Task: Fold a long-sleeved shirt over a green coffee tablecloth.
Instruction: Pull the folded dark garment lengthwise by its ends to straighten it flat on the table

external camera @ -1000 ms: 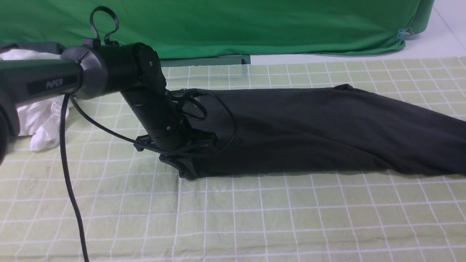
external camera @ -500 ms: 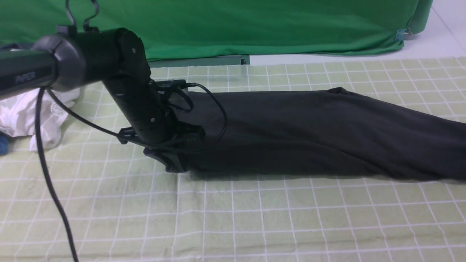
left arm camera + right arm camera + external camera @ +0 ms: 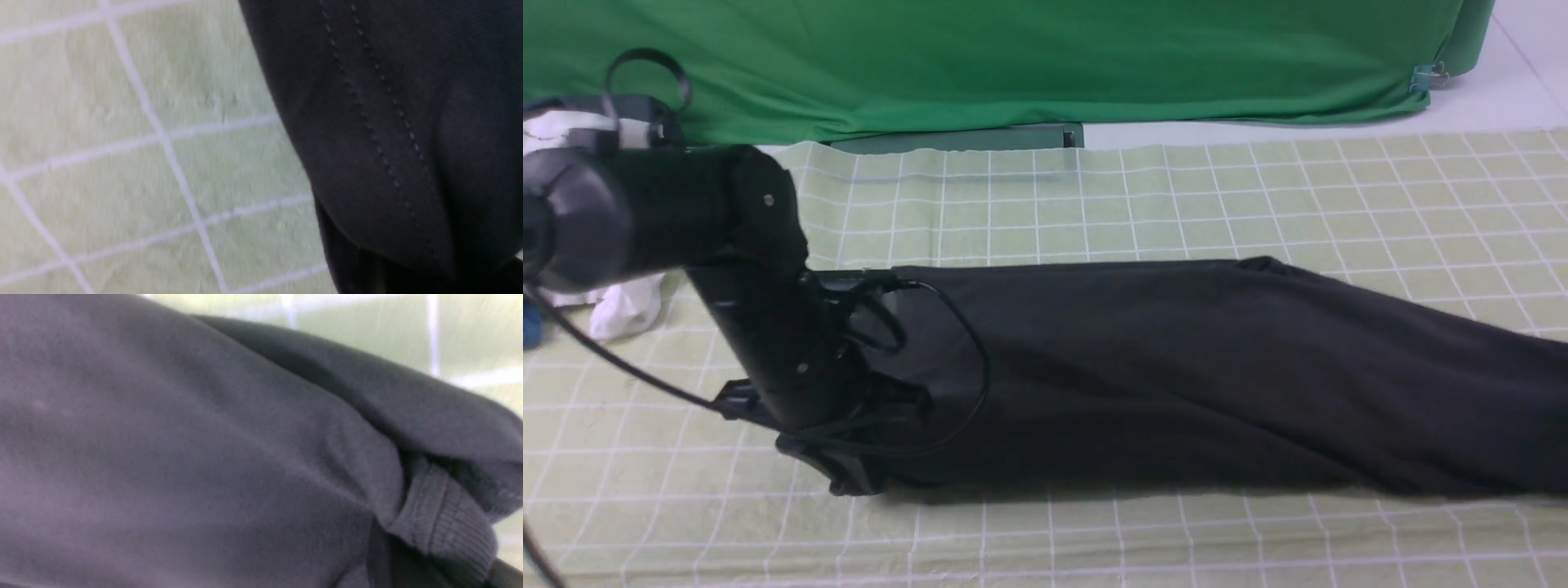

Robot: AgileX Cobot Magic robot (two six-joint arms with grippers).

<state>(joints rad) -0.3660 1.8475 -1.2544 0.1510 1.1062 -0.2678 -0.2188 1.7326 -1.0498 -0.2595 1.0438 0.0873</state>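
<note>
The left gripper (image 3: pixel 854 478) is clenched on the near-left corner of the long-sleeved shirt (image 3: pixel 1176 367), at about eight o'clock of the garment. From there the black cloth stretches toward three o'clock across the green coffee tablecloth (image 3: pixel 1176 188) and runs off the picture's edge. In the left wrist view its stitched hem (image 3: pixel 367 122) hangs folded above the checked cloth. The right gripper is buried under bunched fabric and a ribbed cuff (image 3: pixel 445 535), so I cannot tell whether it grasps anything.
</note>
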